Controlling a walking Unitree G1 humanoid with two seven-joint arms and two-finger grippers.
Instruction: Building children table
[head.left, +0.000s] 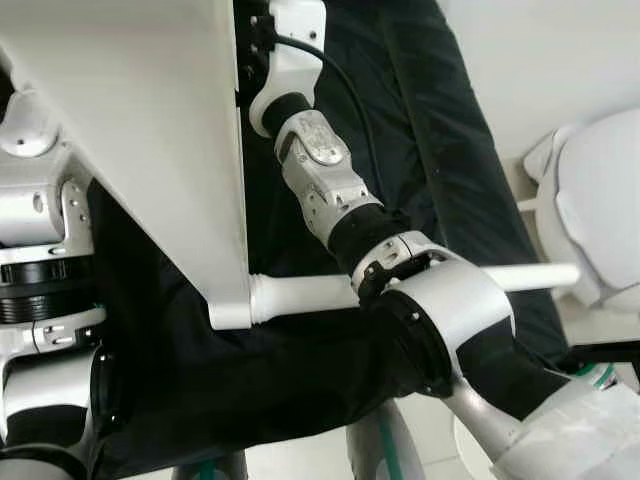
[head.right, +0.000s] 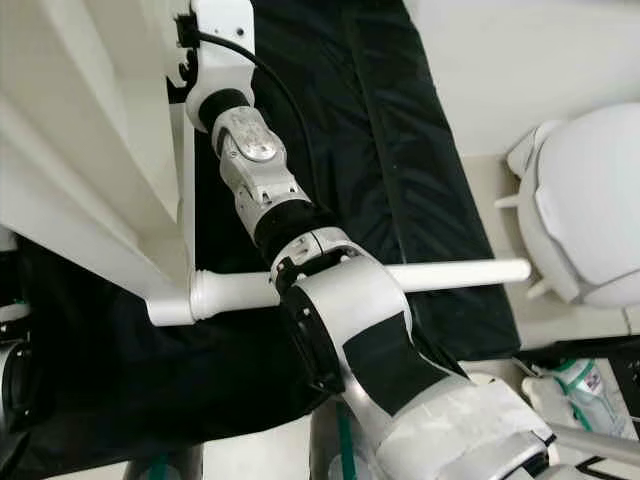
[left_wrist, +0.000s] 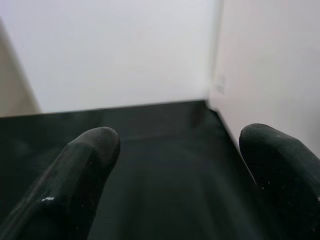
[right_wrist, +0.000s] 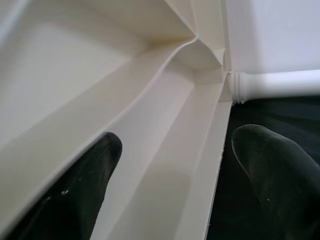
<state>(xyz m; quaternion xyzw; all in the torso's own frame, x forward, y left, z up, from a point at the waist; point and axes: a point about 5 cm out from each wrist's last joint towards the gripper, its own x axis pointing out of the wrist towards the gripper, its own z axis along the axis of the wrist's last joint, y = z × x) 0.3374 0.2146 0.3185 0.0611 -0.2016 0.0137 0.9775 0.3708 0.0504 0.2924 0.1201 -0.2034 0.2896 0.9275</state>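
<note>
Black-covered surface lay below the work. White tabletop stood tilted on edge over it, one white leg seated in its lower corner and pointing sideways. Right pincer was spread wide, straddling the tabletop's rim. Left pincer was spread wide, holding nothing, above the surface.

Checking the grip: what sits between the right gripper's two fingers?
In the right wrist view, the white tabletop's edge wall runs between the right gripper's spread fingers.
</note>
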